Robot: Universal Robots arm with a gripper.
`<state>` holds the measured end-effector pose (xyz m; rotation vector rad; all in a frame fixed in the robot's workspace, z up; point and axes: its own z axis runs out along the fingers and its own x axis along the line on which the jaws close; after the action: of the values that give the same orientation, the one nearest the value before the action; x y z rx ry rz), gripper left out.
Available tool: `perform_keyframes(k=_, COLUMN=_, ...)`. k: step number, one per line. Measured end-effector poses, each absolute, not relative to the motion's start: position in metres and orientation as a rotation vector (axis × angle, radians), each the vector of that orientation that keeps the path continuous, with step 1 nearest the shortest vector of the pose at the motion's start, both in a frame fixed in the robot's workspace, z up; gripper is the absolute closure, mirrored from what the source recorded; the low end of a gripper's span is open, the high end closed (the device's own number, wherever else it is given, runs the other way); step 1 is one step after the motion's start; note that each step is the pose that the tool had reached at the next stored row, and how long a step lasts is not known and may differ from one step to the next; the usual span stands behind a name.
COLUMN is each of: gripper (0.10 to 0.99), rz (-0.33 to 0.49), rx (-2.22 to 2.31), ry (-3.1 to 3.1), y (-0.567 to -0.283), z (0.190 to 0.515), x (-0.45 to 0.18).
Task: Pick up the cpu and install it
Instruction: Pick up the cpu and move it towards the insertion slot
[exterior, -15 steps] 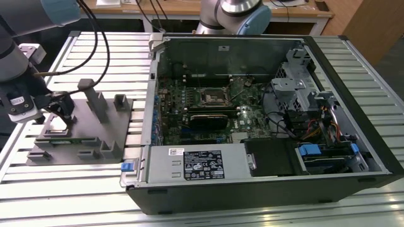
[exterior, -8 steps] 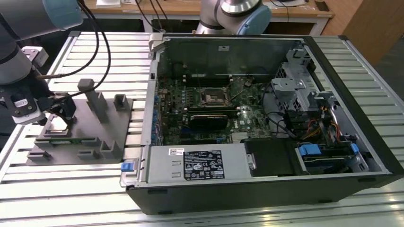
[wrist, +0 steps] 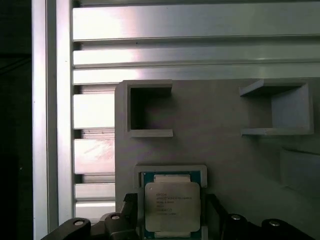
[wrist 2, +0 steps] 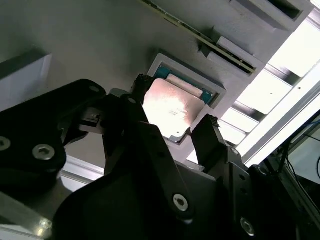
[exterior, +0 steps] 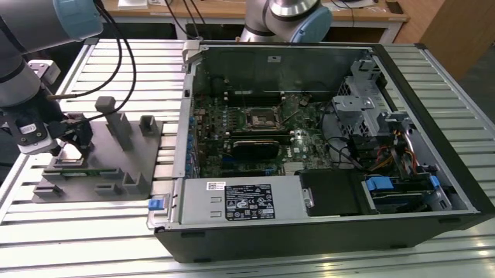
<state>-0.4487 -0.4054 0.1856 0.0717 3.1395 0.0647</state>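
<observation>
Exterior view: arm bent down at the exterior view's left, gripper (exterior: 69,145) low over the grey tray (exterior: 93,191), well apart from the open computer case (exterior: 325,234).
Second wrist view: cpu (wrist 2: 172,107) flat in its tray recess, fingers (wrist 2: 207,135) straddling it.
First wrist view: fingers parted, slim gap at each cpu edge; cpu's near edge cut off.
</observation>
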Motion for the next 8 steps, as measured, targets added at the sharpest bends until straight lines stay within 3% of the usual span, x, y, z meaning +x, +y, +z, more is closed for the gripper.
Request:
perform_keyframes(k=1, gripper=0.396, rz=0.065, rx=0.072, ry=3.139, y=-0.4054, z=0.1853, x=-0.4487)
perform_keyframes(k=2, gripper=0.463, rz=0.065, rx=0.071, ry=3.139, y=-0.4054, z=0.1849, x=-0.4487)
perform_keyframes(k=8, gripper=0.478, rz=0.065, rx=0.070, ry=3.139, y=-0.4054, z=0.1843, x=-0.4488)
